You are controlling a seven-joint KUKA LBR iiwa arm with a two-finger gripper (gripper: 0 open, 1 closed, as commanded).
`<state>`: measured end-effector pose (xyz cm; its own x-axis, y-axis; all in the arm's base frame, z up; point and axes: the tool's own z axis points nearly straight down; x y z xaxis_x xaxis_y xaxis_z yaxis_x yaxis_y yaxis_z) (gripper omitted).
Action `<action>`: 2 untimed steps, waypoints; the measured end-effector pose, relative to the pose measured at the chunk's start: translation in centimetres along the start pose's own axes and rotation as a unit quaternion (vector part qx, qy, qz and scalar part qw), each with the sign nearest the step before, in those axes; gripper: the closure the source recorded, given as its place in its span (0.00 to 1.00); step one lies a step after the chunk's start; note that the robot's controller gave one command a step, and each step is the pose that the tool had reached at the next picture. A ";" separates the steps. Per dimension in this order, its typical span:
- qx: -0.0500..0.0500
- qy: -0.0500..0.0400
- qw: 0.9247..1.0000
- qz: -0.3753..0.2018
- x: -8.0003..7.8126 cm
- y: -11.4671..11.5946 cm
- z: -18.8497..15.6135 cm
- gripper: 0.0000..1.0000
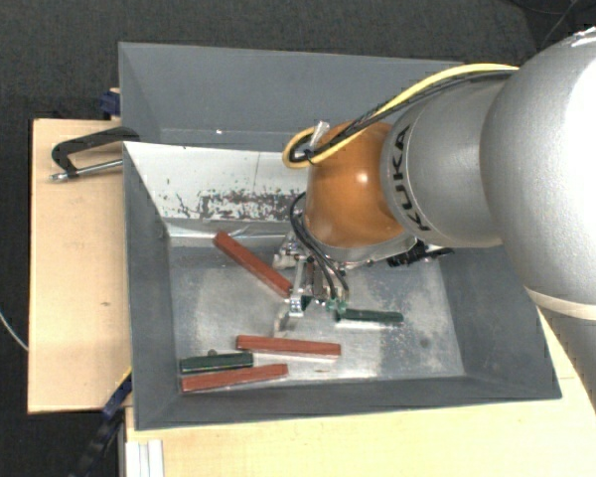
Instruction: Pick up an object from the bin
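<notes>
Dark ground (pixel 40 28) lies behind the grey metal bin (pixel 144 266), and in its middle the end effector (pixel 303 296) hangs low between the lower end of a slanting red-brown stick (pixel 248 259) and the left end of a dark green stick (pixel 370 316); whether it is released or clenched I cannot tell. A good pick, I judge, means centring across one stick's narrow width, then lifting straight up.

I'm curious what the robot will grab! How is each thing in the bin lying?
gripper: low over the bin's middle.
slanted red stick: diagonal, lower end at gripper.
right green stick: flat, end beside gripper.
middle red stick: flat, free.
front green stick: flat, beside front red stick.
front red stick: flat, by front wall.
</notes>
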<state>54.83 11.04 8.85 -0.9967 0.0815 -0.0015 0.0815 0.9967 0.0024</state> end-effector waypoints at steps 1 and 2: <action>0.000 -0.002 0.997 0.080 -3.4 1.8 -2.1 0.00; 0.000 -0.001 0.998 0.058 -3.5 0.8 1.5 0.00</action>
<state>58.39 11.58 7.33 -0.9804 0.1969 -0.0024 0.1969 0.9804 0.0022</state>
